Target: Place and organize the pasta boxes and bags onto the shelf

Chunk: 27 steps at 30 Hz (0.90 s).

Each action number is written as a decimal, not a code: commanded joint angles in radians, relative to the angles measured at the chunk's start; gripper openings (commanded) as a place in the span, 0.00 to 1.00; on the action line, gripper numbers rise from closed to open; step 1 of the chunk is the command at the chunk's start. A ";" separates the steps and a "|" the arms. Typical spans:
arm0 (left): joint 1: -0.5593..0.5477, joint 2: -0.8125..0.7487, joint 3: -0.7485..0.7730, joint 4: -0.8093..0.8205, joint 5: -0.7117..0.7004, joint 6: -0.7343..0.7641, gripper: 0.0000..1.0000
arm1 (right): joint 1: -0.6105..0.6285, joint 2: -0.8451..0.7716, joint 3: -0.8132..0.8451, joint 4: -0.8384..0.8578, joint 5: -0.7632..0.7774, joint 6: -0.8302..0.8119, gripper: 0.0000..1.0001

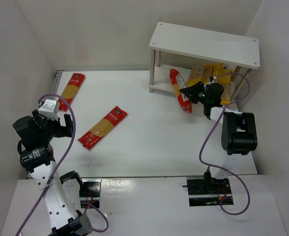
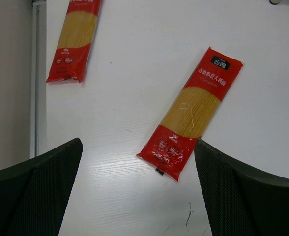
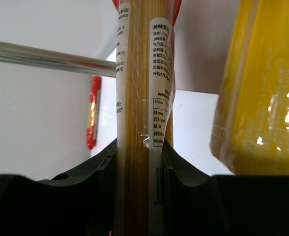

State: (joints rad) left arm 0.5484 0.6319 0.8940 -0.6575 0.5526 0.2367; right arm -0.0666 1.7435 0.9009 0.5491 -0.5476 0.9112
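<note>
My right gripper (image 1: 192, 92) is shut on a red-ended pasta bag (image 1: 176, 81), holding it tilted just in front of the white shelf (image 1: 203, 43). In the right wrist view the bag (image 3: 142, 88) stands upright between the black fingers (image 3: 188, 172). Yellow pasta packs (image 1: 209, 74) lie on the shelf's lower tier, and one (image 3: 262, 88) is close on the right of the held bag. Two more red bags lie flat on the table, one in the middle (image 1: 103, 127) and one at the far left (image 1: 72, 88). My left gripper (image 1: 65, 124) hovers open above the table, its fingers (image 2: 247, 196) empty, near the middle bag (image 2: 191, 113).
The shelf's metal leg (image 1: 152, 73) stands left of the held bag. White walls close in the table on the left, back and right. A metal strip (image 2: 36, 73) runs along the table's left edge beside the far-left bag (image 2: 75, 39).
</note>
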 commanded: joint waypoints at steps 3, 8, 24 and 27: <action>0.005 -0.003 -0.004 0.032 0.015 0.010 1.00 | -0.016 -0.003 0.081 0.290 -0.049 0.143 0.00; 0.005 -0.003 -0.013 0.032 0.015 0.010 1.00 | 0.002 0.085 0.191 0.255 -0.006 0.153 0.00; 0.067 -0.014 -0.013 0.032 0.056 0.029 1.00 | 0.051 0.180 0.306 0.238 0.293 0.109 0.00; 0.077 -0.014 -0.013 0.032 0.056 0.038 1.00 | 0.062 0.162 0.287 0.229 0.376 0.097 0.00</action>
State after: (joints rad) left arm 0.6147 0.6273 0.8810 -0.6540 0.5720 0.2447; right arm -0.0154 1.9472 1.1225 0.6106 -0.2874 1.0103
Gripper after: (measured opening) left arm 1.000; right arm 0.399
